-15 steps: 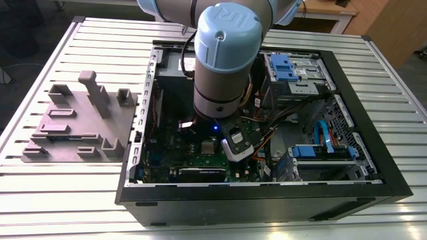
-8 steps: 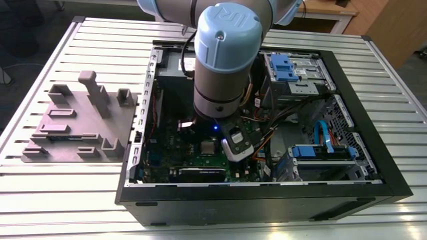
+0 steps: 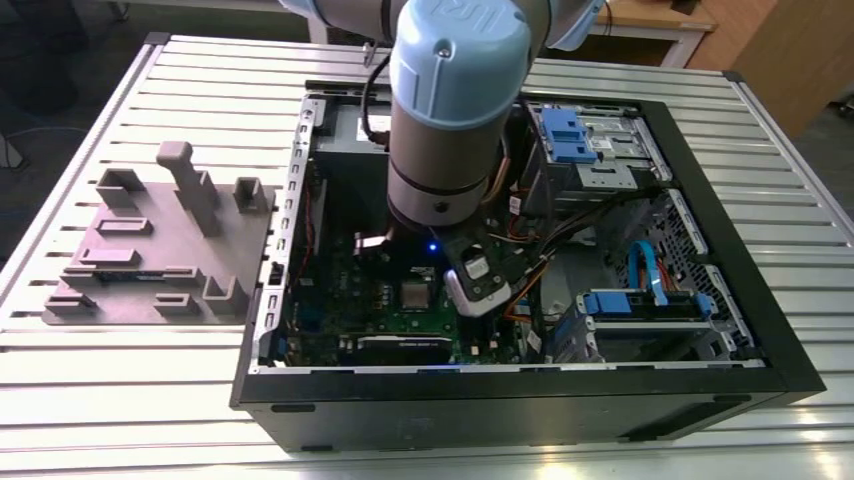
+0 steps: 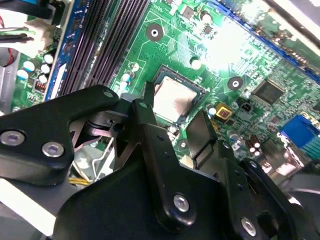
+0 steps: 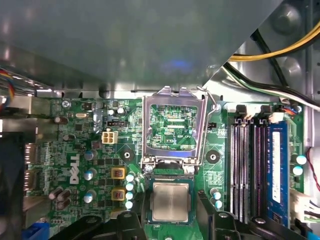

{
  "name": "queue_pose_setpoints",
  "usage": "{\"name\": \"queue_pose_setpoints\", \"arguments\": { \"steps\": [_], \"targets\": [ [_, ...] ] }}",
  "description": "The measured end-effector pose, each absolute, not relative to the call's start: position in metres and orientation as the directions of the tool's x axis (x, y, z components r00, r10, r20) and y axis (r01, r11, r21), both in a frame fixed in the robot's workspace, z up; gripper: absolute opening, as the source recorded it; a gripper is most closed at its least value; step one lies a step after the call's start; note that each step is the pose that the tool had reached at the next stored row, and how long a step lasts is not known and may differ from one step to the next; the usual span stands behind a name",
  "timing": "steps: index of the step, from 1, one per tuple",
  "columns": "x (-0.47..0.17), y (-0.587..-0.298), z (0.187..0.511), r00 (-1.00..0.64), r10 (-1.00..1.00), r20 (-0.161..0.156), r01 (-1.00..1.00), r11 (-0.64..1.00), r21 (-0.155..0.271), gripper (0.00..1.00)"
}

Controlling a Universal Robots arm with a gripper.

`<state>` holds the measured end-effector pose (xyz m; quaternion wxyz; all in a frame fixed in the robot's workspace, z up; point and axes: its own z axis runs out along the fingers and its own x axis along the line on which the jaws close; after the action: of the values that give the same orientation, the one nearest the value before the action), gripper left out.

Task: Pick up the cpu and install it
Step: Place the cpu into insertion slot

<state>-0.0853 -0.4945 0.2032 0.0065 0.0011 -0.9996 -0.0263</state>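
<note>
we see the arm [image 3: 454, 100] reaching down into the open case [image 3: 747, 380] that lies on the slatted desk [image 3: 120, 400]. the cpu [image 5: 171, 201] lies flat in its socket [image 5: 146, 200] on the green board [image 5: 75, 150], silvery top up; in the second wrist view it [image 4: 172, 100] looks level within the frame, though we cannot tell from here whether it is fully seated. the pincer [image 5: 171, 222] hangs just above it with its fingers [image 5: 207, 212] apart, one on each side of the socket and wider than the chip, gripping nothing. the load plate [image 5: 172, 125] stands tipped open just beside the socket, so in our judgement the chip is placed but not locked down. that is where we think trouble could come from. a loose chip can be shifted by any brush of a finger [image 4: 202, 132], and a chip that sits askew would press on the socket's contacts if anything bears down on it. the fingers are also near the socket frame and its thin lever, so a sideways drift could snag either one. the memory slots [image 5: 245, 170] lie near on one side and the cables [image 5: 280, 47] hang above the board, and we judge that a wide swing of the wrist inside this crowded case could catch them.
</note>
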Motion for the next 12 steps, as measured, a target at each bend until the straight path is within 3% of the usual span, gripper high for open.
{"name": "queue_pose_setpoints", "arguments": {
  "steps": [3,8,10,11,12],
  "targets": [
    [-0.0853,-0.4945,0.2084,-1.000,-0.003,0.015,-0.002,0.999,0.052,0.51],
    [-0.0852,-0.4944,0.2141,-1.000,-0.003,0.017,-0.002,0.999,0.053,0.27],
    [-0.0853,-0.4945,0.2141,-1.000,-0.003,0.017,-0.002,0.999,0.053,0.27],
    [-0.0853,-0.4945,0.2139,-1.000,-0.003,0.017,-0.002,0.999,0.052,0.21],
    [-0.0853,-0.4945,0.2138,-1.000,-0.003,0.017,-0.002,0.999,0.052,0.21]
  ]
}}
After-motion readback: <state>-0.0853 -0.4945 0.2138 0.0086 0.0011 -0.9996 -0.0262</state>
